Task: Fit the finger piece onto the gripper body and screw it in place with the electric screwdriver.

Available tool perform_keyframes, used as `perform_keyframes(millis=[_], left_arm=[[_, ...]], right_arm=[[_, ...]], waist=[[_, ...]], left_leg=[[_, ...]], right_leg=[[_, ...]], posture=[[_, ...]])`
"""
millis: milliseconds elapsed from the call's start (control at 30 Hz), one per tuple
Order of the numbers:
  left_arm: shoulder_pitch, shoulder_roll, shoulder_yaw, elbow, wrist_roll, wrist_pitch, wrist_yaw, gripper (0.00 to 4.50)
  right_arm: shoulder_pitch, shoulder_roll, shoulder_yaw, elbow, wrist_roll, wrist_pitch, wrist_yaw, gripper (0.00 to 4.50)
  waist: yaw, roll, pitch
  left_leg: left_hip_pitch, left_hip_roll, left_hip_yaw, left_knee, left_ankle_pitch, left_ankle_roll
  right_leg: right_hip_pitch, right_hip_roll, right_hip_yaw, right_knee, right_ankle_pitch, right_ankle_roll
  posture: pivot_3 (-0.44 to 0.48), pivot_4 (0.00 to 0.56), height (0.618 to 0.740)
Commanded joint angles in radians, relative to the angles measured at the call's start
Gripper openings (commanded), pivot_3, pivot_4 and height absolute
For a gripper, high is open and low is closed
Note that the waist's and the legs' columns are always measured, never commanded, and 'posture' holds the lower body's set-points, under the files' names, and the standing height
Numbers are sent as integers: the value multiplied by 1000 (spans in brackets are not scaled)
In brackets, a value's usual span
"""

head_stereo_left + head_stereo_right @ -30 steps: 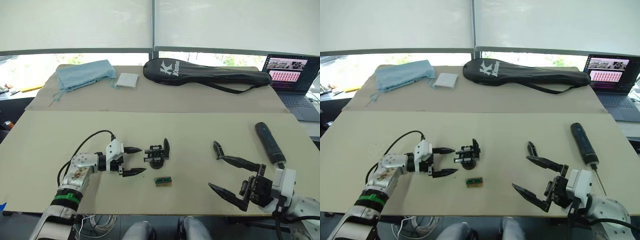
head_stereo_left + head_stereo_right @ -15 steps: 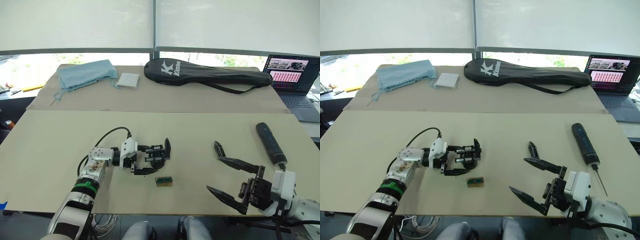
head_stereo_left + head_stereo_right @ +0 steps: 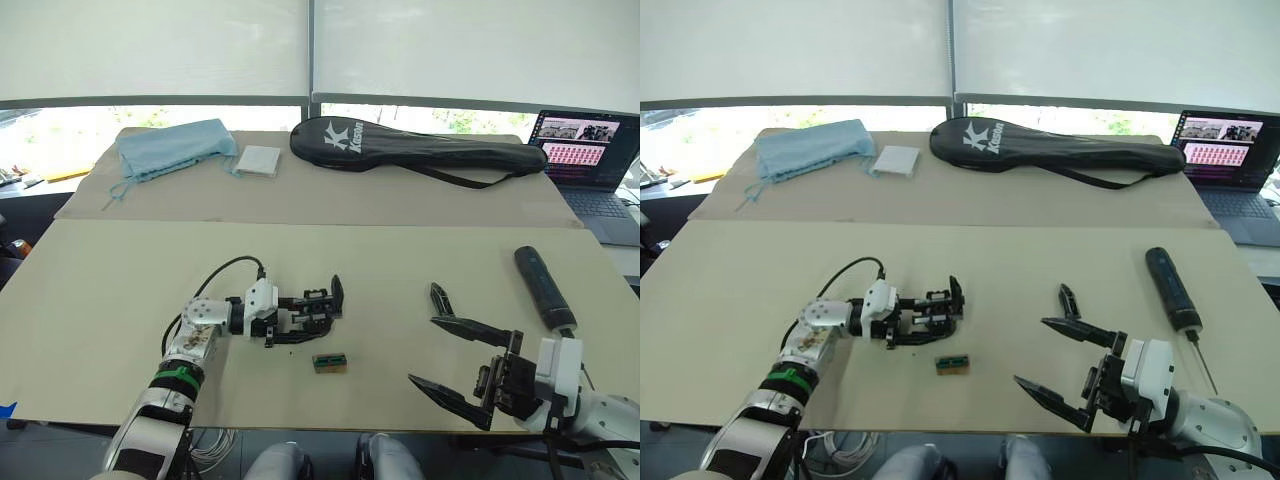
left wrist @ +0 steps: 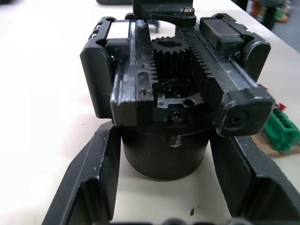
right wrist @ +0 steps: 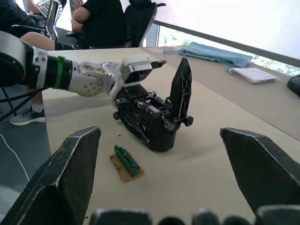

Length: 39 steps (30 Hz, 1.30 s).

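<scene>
Gripper body (image 3: 318,309) taken as landmark, on the near half of the tan table (image 3: 90,290). Left gripper (image 3: 292,322) around it, one finger on each side of the round base, close against the base, though contact cannot be told; one black finger of the body pointing upward at its far-right corner. Just in front of the body, a small green-and-tan box (image 3: 328,362), apart from it and close by the left gripper's near finger. Well to the right of the body, finger piece (image 3: 438,298) lying flat on the table. Right gripper (image 3: 448,355) nearer the table's front edge than that piece, spread wide and holding nothing, its upper finger just beside the piece. Farther right again, screwdriver (image 3: 540,288) lying lengthwise, untouched, rounded end away from the robot. Far behind the body, on the rear strip of the table: black racket bag (image 3: 420,152), white pad (image 3: 258,161), blue cloth (image 3: 170,148). Off to the far right of the body, an open laptop (image 3: 587,150). Nothing lying between the body and the finger piece.
</scene>
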Motion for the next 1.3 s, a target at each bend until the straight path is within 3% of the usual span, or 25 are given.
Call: perform_keyframes(millis=[33, 300, 500, 700, 900, 1033, 1067, 1300], left_arm=[[62, 5, 27, -124, -21, 63, 82, 2282], [215, 9, 47, -485, 12, 327, 383, 2282], [298, -37, 48, -562, 104, 295, 604, 2282], [339, -83, 21, -561, 128, 308, 693, 2282], [365, -78, -3, -598, 122, 346, 696, 2282], [380, -61, -2, -609, 100, 360, 672, 4221], [379, -56, 2, -608, 97, 359, 671, 4445], [344, 10, 49, -577, 6, 399, 573, 4445]], right_arm=[[0, 1, -14, -27, 22, 0, -3, 4500], [5, 8, -7, -17, 19, -7, 6, 4500], [1, 11, -4, -7, 20, -8, 15, 4500], [-13, 8, -4, 3, 22, -5, 23, 4500], [-20, 6, -7, 7, 23, -2, 25, 4500], [-27, 5, -12, 5, 24, 2, 18, 4500], [-25, 6, -12, 4, 23, 2, 19, 4500], [-20, 7, -10, 0, 23, 2, 16, 4500]], waist=[[-3, 0, 0], [-8, -1, 1], [-6, -1, 1], [-2, -1, 1], [0, -1, 1], [-3, -1, 1], [-4, -1, 1], [-9, -1, 1]], left_leg=[[0, 0, 0, 0, 0, 0], [0, 0, 0, -1, 0, 0], [0, 0, 0, -1, 0, 0], [0, 0, 0, -1, 0, 0], [0, 0, 0, -1, 0, 0], [0, 0, 0, -1, 0, 0], [0, 0, 0, -1, 0, 0], [0, 0, 0, -1, 0, 0]], right_leg=[[0, 0, 0, 0, 0, 0], [-1, 0, 1, 0, 0, 0], [-1, 0, 1, 0, 0, 0], [0, 0, 1, 0, 0, 0], [0, 0, 1, 0, 0, 0], [-1, 0, 1, 0, 0, 1], [-1, 0, 1, 0, 0, 1], [-1, 0, 1, 0, 0, 0]], posture=[[0, 150, 740], [0, 150, 740], [0, 150, 740], [0, 150, 740], [0, 150, 740], [0, 150, 740], [0, 150, 740], [0, 150, 740]])
